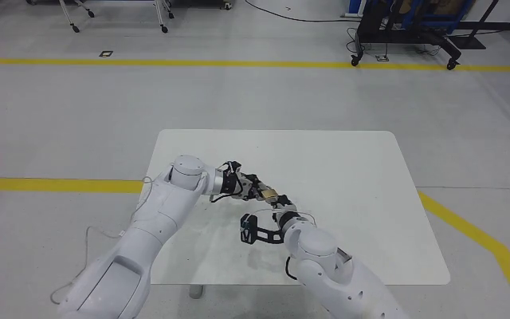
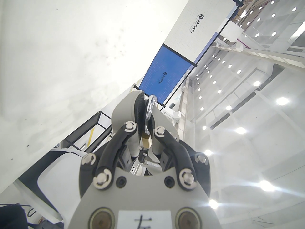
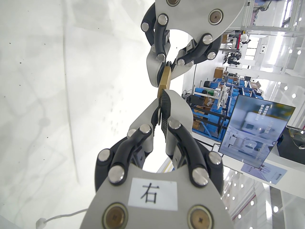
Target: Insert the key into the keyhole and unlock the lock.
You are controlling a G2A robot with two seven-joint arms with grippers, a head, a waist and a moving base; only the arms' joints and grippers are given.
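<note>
A small brass lock hangs above the middle of the white table. My left gripper comes in from the left and is shut on the lock's shackle. My right gripper rises from the near side to meet it. In the right wrist view the right gripper is shut on the flat head of the key, whose tip is at the lock's lower end. The left gripper grips the lock from the opposite side. The silver shackle shows just beyond the lock body.
Both arms cross over the table's near-middle area. A thin white cable runs above the tabletop near the right arm. Wheeled racks stand far back on the floor.
</note>
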